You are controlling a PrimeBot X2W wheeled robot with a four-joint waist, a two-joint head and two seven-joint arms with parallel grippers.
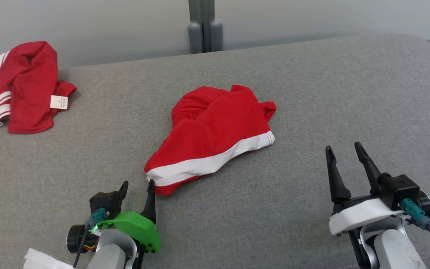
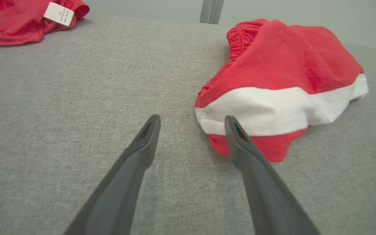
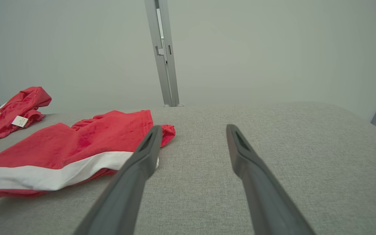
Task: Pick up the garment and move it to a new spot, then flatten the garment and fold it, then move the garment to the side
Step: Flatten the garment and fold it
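Both jaws gape: left gripper point(image 1: 138, 183) beside garment point(image 1: 211, 138) (right gripper point(image 1: 342, 146) well apart).

A: Garment point(image 1: 215, 123)?
B: Red cloth, matt, creased. White band point(image 1: 207, 164) looks like the same cloth.
A: Grey surface point(image 1: 330, 93)?
B: Woven fabric, rough, matt.
A: Left gripper point(image 1: 138, 182) fingers point(image 2: 259, 189)?
B: Dark plastic, matt, smooth.
A: Post point(image 1: 202, 22)?
B: Smooth grey metal.

Left tool point(image 1: 138, 183) low at lower left, jaws spread wide, holding nothing. Right tool point(image 1: 342, 146) at lower right, jaws spread, also empty.
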